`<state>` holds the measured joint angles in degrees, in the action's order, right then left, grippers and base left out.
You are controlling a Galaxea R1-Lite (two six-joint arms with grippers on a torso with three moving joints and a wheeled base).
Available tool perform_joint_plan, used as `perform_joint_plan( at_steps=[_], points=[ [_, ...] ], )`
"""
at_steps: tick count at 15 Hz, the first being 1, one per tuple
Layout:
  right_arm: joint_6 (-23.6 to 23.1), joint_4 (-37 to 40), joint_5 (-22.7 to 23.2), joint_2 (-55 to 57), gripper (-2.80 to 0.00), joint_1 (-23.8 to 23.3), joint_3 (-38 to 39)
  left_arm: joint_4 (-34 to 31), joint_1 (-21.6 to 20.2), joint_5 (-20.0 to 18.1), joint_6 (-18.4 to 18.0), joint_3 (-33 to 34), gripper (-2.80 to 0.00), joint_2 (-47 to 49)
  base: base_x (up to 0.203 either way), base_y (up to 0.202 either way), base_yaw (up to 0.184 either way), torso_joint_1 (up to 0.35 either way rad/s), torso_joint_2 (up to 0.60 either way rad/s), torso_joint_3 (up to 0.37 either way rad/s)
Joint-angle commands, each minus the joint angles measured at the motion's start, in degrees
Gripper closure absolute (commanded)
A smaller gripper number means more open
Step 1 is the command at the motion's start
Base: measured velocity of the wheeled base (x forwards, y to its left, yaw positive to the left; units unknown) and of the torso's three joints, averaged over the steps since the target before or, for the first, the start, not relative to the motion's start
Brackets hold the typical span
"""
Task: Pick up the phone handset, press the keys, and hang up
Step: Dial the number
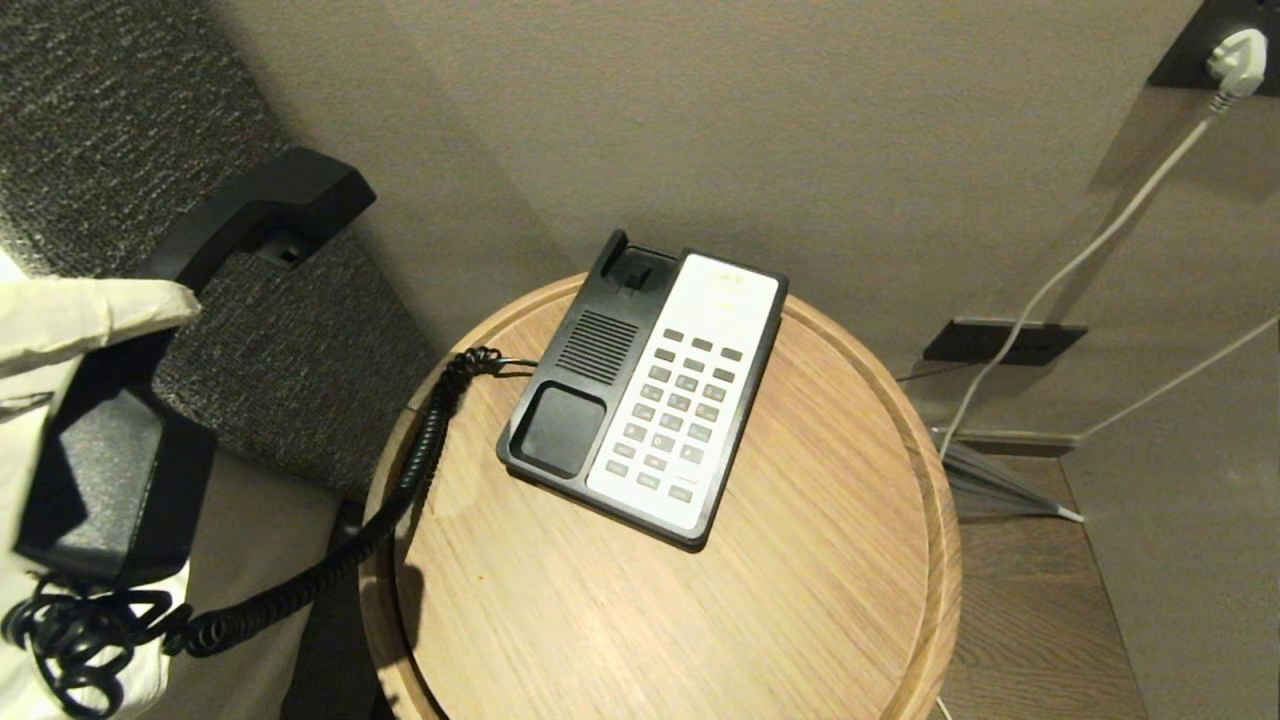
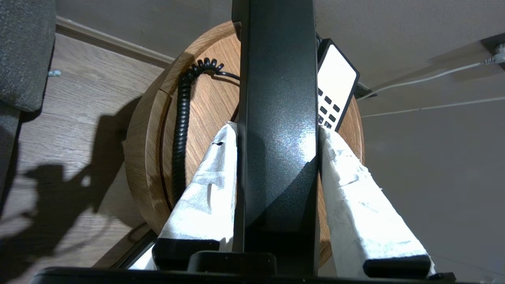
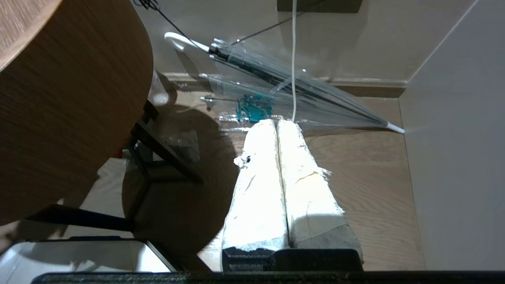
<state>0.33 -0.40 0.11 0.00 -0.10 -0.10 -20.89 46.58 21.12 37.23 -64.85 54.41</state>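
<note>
We find the left gripper clamped across the shaft of the phone handset, held raised off to the left of the round side table, which we judge leaves the keys on the phone base clear for pressing, its coiled cord trailing over the rim. Only the right wrist view shows the right gripper, fingers together, low beside the table near a clear umbrella.

No legible text; faint marks on the faceplate are unreadable.
</note>
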Motion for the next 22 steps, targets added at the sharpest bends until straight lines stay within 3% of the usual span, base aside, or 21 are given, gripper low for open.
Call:
perform_joint_plan(
  at_steps=[1,4,6,9,12,16,17,19,22],
  points=[
    [0.76,1.33,0.21,0.09,0.00,0.01,-4.84,-0.11,0.00,0.15,0.23,-0.03,0.00,-0.56,0.000,0.000,0.000,0.000,0.00,0.000],
    [4.57,19.70,3.87,0.09,0.00,0.01,-27.90,-0.20,0.02,0.15,-1.41,0.23,0.00,-2.38,0.000,0.000,0.000,0.000,0.00,0.000],
    [6.99,30.08,7.65,0.11,0.00,0.01,-38.58,-0.04,0.00,0.12,-2.74,1.90,0.00,-4.15,0.000,0.000,0.000,0.000,0.00,0.000],
    [10.81,28.29,13.09,7.17,0.00,-0.09,-42.45,-0.02,0.00,0.15,-3.04,1.69,0.00,-4.22,0.000,0.000,0.000,0.000,0.00,0.000],
    [12.06,22.91,16.80,28.55,0.00,-0.20,-45.71,1.20,0.00,0.06,-3.39,2.27,0.00,-3.78,0.000,0.000,0.000,0.000,0.00,0.000],
    [9.52,17.65,18.29,55.80,0.00,1.41,-50.72,4.25,0.00,-0.18,-3.50,3.36,0.00,-2.48,0.000,0.000,0.000,0.000,0.00,0.000],
    [9.14,16.19,16.85,61.04,0.00,4.07,-52.66,4.71,0.00,-0.20,-3.48,4.01,0.00,-2.47,0.000,0.000,0.000,0.000,0.00,0.000],
    [10.07,13.47,12.34,69.04,0.00,14.17,-57.82,4.72,0.00,-0.20,-3.57,4.21,0.00,-2.38,0.000,0.000,0.000,0.000,0.00,0.000],
    [15.63,11.47,2.34,78.13,0.00,30.16,-67.35,4.63,0.00,-0.29,-3.48,4.80,0.00,-3.15,0.000,0.000,0.000,0.000,0.00,0.000]
  ],
)
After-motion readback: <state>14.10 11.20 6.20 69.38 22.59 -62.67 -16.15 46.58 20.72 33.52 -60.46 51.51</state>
